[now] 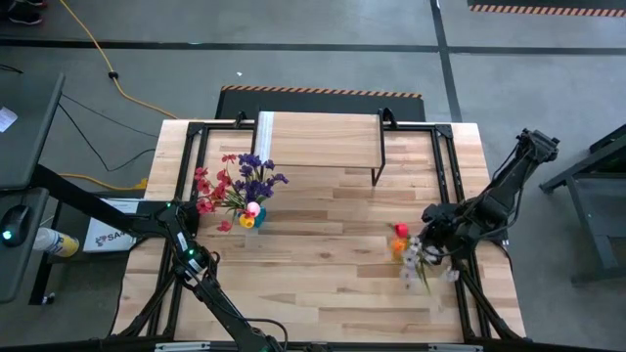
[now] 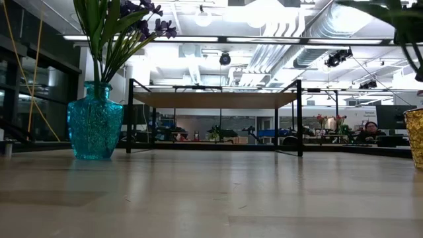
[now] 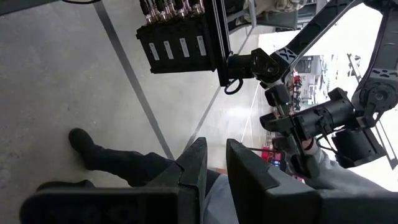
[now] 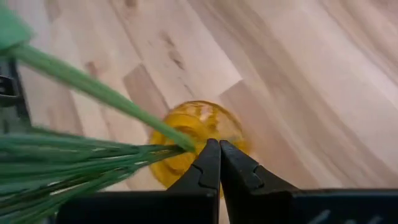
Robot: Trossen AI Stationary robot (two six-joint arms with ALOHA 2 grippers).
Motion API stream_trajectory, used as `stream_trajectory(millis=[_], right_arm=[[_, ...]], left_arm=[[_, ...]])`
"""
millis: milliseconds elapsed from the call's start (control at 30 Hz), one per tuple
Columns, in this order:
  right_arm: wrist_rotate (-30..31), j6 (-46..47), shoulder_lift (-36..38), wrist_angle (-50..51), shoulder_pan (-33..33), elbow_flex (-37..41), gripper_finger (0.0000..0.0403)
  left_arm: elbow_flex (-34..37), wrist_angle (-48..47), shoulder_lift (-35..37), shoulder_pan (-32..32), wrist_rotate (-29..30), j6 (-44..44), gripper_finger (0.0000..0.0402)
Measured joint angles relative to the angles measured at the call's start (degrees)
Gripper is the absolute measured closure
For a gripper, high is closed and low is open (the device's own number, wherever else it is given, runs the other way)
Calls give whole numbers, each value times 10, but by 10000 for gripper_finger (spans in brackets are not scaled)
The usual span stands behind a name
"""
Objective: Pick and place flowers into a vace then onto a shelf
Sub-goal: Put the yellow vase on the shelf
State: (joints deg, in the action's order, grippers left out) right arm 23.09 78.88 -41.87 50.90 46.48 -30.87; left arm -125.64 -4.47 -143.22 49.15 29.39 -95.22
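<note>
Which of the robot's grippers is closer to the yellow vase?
The right. The right gripper is shut directly above the yellow vase, at its green stems. The left gripper sits across the table, nearer the blue vase.

Two dark, matte arms built of jointed tubular links. Left arm (image 1: 186, 256): a small green light glows at one joint, about 7 o'clock on the table. Right arm (image 1: 499, 191): blocky black housings, slim struts. Right gripper (image 4: 219, 163): two tapered black fingers on a broad flat black base.
</note>
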Motion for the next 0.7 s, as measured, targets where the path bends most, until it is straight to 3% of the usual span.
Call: stream_trajectory(millis=[300, 433, 700], right_arm=[[26, -18, 1, 21, 0, 0, 393], [5, -22, 10, 46, 0, -1, 383], [-17, -44, 31, 45, 0, -1, 323]], left_arm=[[0, 0, 0, 0, 0, -2, 307], [0, 0, 0, 0, 0, -2, 307], [0, 0, 0, 0, 0, -2, 307]])
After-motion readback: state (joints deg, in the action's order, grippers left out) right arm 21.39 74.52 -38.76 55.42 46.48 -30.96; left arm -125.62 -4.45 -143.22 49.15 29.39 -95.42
